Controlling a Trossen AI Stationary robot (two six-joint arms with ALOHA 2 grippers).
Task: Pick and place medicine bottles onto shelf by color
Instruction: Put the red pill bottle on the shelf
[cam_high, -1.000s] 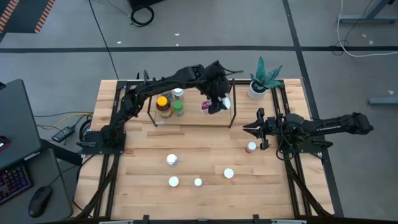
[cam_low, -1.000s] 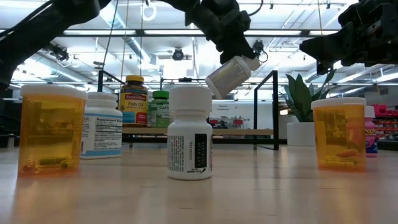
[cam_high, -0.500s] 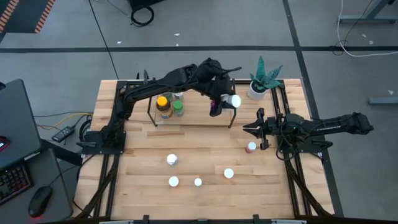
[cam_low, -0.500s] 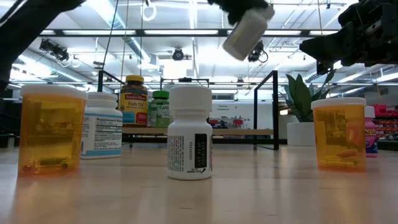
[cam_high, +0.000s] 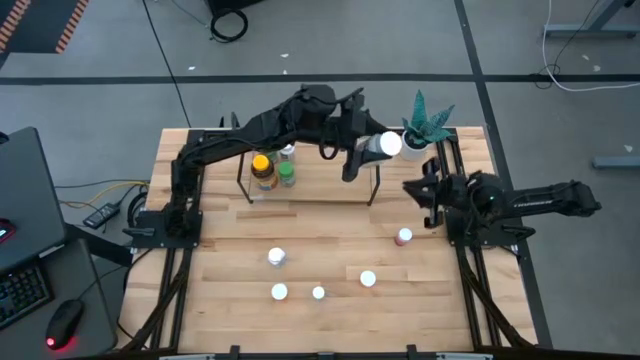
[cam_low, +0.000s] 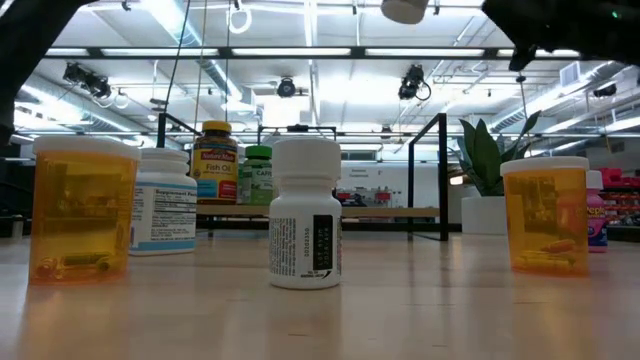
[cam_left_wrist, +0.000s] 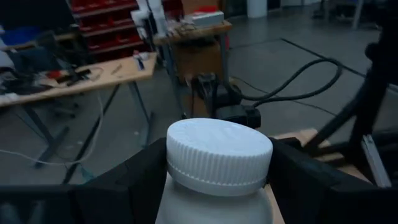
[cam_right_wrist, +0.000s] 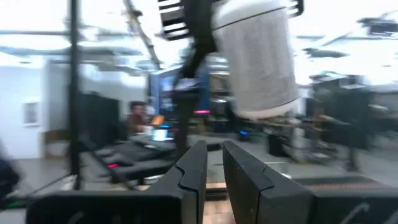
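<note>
My left gripper (cam_high: 362, 152) is shut on a white-capped white bottle (cam_high: 388, 145) high above the right end of the shelf (cam_high: 320, 192), cap toward the table's right. Its base shows at the top of the low view (cam_low: 405, 9). On the shelf stand a yellow-capped bottle (cam_high: 261, 166), a green-capped one (cam_high: 287, 173) and a white-capped one (cam_high: 287, 152). My right gripper (cam_high: 416, 188) is shut and empty, right of the shelf, above the table. Its wrist view shows the held bottle (cam_right_wrist: 258, 62) ahead. My left gripper pinches the bottle's body just below the cap (cam_left_wrist: 186, 202) between its two fingers (cam_left_wrist: 140, 180), one on either side. The cap (cam_left_wrist: 219, 152) sticks out beyond the fingertips. The bottle is lifted clear of the shelf and tipped, cap toward the table's right.
On the table stand several white-capped bottles (cam_high: 277, 257) (cam_high: 279, 292) (cam_high: 368, 279) and a white-capped pink one (cam_high: 403, 237) near my right arm. A potted plant (cam_high: 425, 128) stands at the far right corner, close to the held bottle. The shelf's black rods (cam_high: 374, 180) frame its right end.
My left gripper has risen with the white bottle from the shelf's right end, going toward the table's right and far edges. The bottle has nearly left the top of the low view. My right gripper has risen and turned a little toward the far edge.
</note>
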